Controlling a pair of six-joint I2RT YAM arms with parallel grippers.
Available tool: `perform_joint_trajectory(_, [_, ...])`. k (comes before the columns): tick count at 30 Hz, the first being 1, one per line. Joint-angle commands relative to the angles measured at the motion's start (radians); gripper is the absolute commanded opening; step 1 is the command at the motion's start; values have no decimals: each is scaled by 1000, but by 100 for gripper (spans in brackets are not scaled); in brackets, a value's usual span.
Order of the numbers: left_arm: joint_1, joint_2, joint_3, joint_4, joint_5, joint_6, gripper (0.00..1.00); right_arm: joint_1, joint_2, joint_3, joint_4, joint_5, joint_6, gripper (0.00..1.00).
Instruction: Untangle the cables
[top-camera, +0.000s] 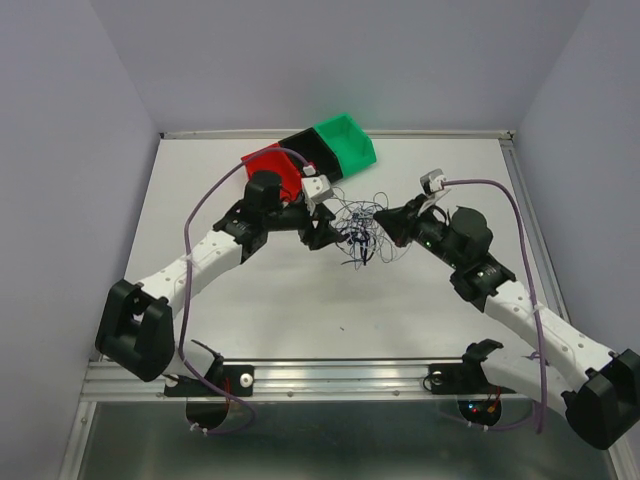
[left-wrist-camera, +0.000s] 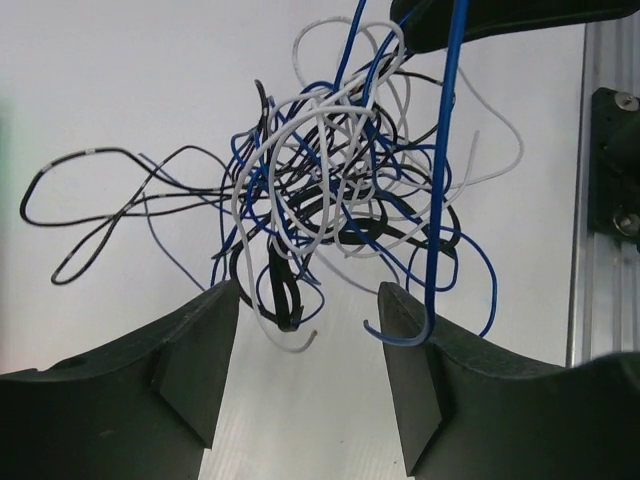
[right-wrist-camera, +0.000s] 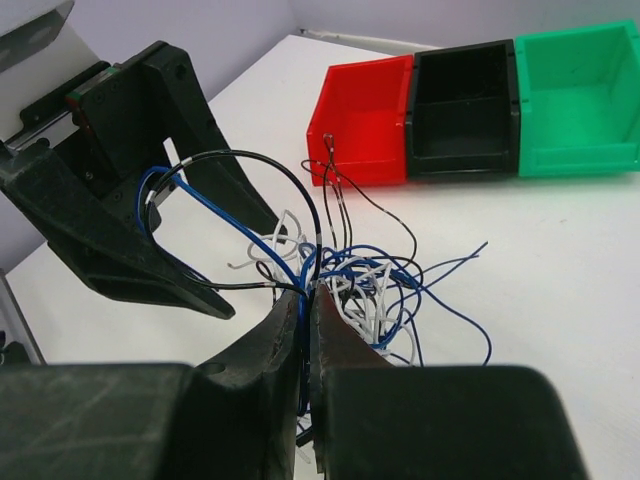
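Cables (top-camera: 360, 232), white, dark blue and black, are bunched in one loose knot held above the table (top-camera: 300, 320), near the red bin (top-camera: 272, 165) on its side toward the arm bases. In the right wrist view one thin dark strand is seen reaching to the front wall of that bin; the rest is gathered a little short of it.

On the far side of the knot from the red bin, the right tool (right-wrist-camera: 308, 335) is pinched closed on the cables, with a blue strand and a black one drawn up as loops into the seam between its fingers. The left tool (left-wrist-camera: 305, 330), placed closer to the red bin than the knot is, is spread wide and nothing is gripped by it. The knot lies just beyond its fingertips, and a blue strand is hooked against one finger (left-wrist-camera: 415, 400).

Progress is judged to be slight. No cable is seen lying by itself away from the knot, and the three colours are interlaced at its core, with only a few ends and one black loop trailing outward. Nearly everything is therefore left to be done: each cable has yet to be drawn free of the others and laid apart.
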Motion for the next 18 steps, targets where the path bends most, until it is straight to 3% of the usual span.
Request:
perform_joint_trajectory(1, [-8, 32, 36, 89, 87, -55, 68, 3, -20, -21, 96, -49, 29, 1])
perform_joint_trajectory(14, [-40, 119, 37, 256, 62, -140, 67, 3, 25, -29, 159, -139, 69, 0])
perform_joint_trajectory(16, [-54, 132, 46, 267, 59, -144, 58, 5, 34, -29, 165, -149, 72, 0])
perform_joint_trajectory(18, [-58, 145, 56, 267, 21, -141, 32, 3, 37, -30, 173, -156, 76, 0])
